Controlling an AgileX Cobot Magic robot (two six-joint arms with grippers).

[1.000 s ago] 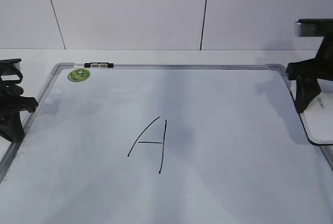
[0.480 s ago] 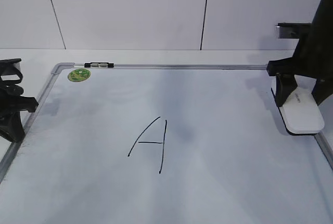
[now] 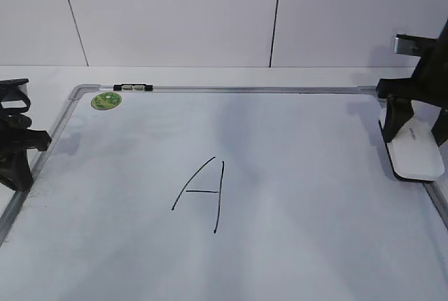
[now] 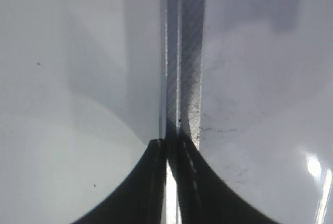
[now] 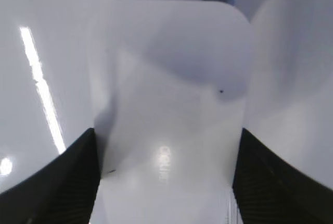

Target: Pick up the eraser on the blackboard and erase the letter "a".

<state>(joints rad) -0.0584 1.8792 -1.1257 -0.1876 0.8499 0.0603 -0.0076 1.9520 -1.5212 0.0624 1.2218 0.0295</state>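
My right pincer (image 3: 414,127) grips the eraser (image 3: 414,151) at the blackboard's (image 3: 294,196) right edge; my left pincer (image 4: 171,153) sits closed, empty, over the frame.

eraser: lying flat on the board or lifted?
Cannot tell for sure. The eraser sits level, white top up, at the blackboard's right edge between the right gripper's fingers; no clear gap shows beneath it.

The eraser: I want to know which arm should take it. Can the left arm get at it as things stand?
Probably not. The eraser lies at the blackboard's right edge between the right gripper's fingers, while the left gripper sits shut at the far left edge.
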